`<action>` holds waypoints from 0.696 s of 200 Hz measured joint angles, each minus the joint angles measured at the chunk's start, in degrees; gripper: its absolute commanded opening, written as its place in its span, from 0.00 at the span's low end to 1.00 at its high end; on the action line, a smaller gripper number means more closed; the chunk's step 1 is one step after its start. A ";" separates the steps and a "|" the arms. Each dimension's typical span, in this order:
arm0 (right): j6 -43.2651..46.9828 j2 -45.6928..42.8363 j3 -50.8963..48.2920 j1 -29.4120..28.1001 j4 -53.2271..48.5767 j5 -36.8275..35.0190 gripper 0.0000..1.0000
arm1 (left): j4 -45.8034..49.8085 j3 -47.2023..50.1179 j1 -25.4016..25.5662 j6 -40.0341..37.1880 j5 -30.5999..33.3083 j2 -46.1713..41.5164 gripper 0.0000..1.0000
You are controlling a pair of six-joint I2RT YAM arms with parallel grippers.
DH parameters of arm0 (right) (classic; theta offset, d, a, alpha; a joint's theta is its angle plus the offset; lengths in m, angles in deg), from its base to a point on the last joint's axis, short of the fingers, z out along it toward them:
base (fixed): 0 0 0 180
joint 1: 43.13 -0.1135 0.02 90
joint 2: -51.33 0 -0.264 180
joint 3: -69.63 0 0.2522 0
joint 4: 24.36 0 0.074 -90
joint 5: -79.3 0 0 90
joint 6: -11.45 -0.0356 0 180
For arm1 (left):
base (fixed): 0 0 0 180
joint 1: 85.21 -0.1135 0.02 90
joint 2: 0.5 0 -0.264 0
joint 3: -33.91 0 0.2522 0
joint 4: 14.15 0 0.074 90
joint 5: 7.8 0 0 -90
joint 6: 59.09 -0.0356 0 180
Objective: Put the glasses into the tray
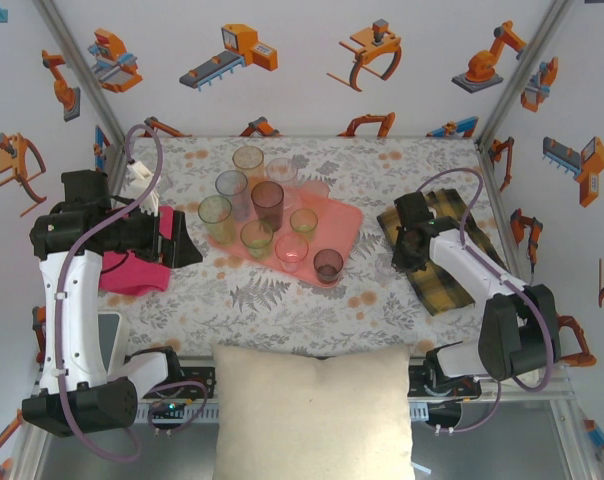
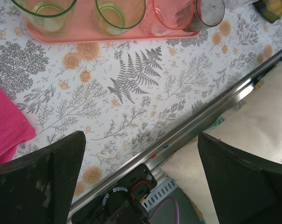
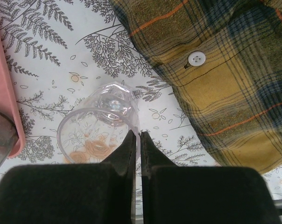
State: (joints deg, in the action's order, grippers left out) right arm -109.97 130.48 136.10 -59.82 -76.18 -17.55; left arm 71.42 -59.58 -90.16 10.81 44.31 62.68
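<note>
The salmon-pink tray [image 1: 342,222] lies mid-table and carries several tumblers, among them a green one [image 1: 215,214], a brown-grey one [image 1: 267,200], a pink one [image 1: 291,250] and a smoky one [image 1: 328,265]. A clear tumbler [image 3: 96,135] hangs tilted just right of the tray's edge [image 3: 4,79]. My right gripper [image 3: 137,137] is shut on its rim, one finger inside and one outside; from above, this gripper [image 1: 395,258] is over the left part of the plaid cloth. My left gripper [image 2: 141,177] stands open with nothing between its fingers [image 2: 47,182], left of the tray [image 2: 85,36].
A yellow-black plaid cloth [image 3: 225,70] lies close to the right of the clear tumbler. A magenta cloth [image 1: 132,272] sits under the left arm. A cream cushion [image 1: 312,410] and the metal table rail [image 2: 211,109] border the near edge.
</note>
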 measured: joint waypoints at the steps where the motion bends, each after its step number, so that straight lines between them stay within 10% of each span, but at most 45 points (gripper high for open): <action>1: 0.00 0.00 0.00 0.00 0.00 0.02 0.05 | 0.00 0.00 0.00 0.00 0.00 0.00 0.97; 139: 0.87 -2.89 1.92 0.00 -2.23 -0.04 0.03 | -0.09 0.00 -0.13 0.02 0.42 -0.42 0.97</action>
State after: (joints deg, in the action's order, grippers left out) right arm -109.09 127.60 138.03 -59.82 -78.41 -17.60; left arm 71.33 -59.58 -90.29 10.83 44.73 62.26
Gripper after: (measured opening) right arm 0.038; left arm 0.972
